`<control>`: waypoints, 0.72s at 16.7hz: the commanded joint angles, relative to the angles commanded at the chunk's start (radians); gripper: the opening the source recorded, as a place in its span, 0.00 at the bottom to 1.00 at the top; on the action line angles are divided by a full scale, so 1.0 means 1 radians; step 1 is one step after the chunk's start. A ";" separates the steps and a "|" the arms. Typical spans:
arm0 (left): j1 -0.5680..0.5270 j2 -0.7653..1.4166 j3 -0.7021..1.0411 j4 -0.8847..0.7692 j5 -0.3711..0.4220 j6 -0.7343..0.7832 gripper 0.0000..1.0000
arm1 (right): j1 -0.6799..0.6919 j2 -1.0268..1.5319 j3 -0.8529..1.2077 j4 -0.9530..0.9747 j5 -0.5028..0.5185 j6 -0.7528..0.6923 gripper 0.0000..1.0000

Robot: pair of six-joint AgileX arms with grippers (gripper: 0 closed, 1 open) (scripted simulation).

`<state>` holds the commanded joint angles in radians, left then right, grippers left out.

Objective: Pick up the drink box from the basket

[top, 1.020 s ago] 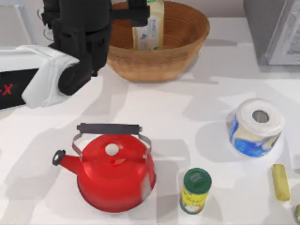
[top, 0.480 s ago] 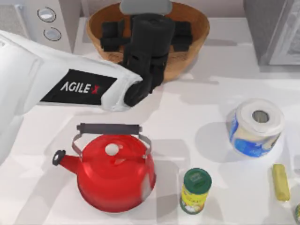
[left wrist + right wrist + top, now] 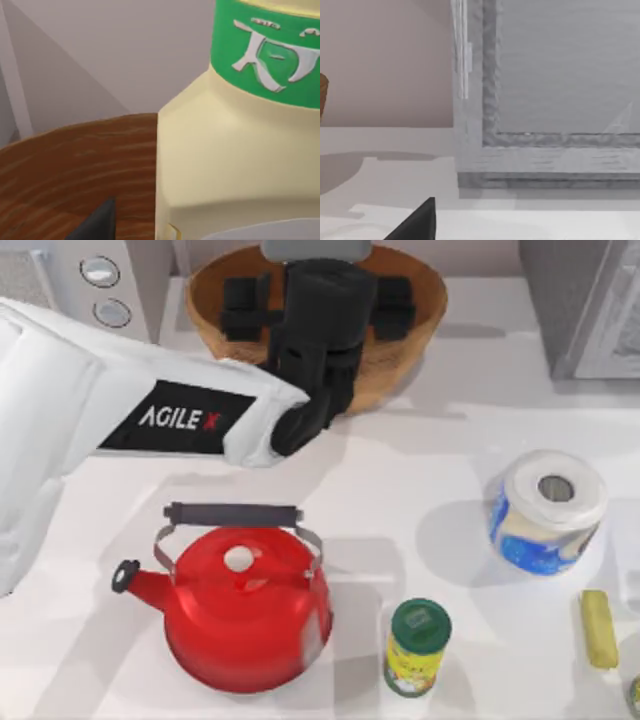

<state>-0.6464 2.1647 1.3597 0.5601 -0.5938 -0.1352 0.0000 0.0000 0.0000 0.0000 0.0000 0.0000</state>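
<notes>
My left gripper (image 3: 318, 310) hovers over the round brown wicker basket (image 3: 420, 315), beside the pale yellow green-topped drink box (image 3: 235, 150); grip unclear, lift pending.

Bright even light; soft grey shadows on table (image 3: 420, 470); no glare.

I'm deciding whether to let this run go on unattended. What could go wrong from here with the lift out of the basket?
The left gripper sits over the basket, very close to the drink box; a poor hold could tip the tall carton. A slanted lift might catch the basket's wall and drag the basket. The arm reaches in behind the red kettle, which a low retreat could bump.
</notes>
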 joint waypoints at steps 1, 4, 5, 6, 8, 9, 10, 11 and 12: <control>0.006 0.020 0.025 -0.005 0.006 0.002 1.00 | 0.000 0.000 0.000 0.000 0.000 0.000 1.00; 0.028 0.079 0.106 -0.025 0.028 0.007 1.00 | 0.000 0.000 0.000 0.000 0.000 0.000 1.00; 0.034 0.095 0.129 -0.031 0.034 0.009 1.00 | 0.000 0.000 0.000 0.000 0.000 0.000 1.00; 0.039 0.107 0.147 -0.035 0.040 0.011 1.00 | 0.000 0.000 0.000 0.000 0.000 0.000 1.00; 0.043 0.116 0.159 -0.038 0.043 0.011 1.00 | 0.000 0.000 0.000 0.000 0.000 0.000 1.00; 0.043 0.116 0.159 -0.038 0.043 0.011 1.00 | 0.000 0.000 0.000 0.000 0.000 0.000 1.00; 0.043 0.116 0.159 -0.038 0.043 0.011 1.00 | 0.000 0.000 0.000 0.000 0.000 0.000 1.00; 0.043 0.116 0.159 -0.038 0.043 0.011 1.00 | 0.000 0.000 0.000 0.000 0.000 0.000 1.00; 0.043 0.116 0.159 -0.038 0.043 0.011 0.92 | 0.000 0.000 0.000 0.000 0.000 0.000 1.00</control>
<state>-0.6036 2.2810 1.5191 0.5217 -0.5509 -0.1238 0.0000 0.0000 0.0000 0.0000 0.0000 0.0000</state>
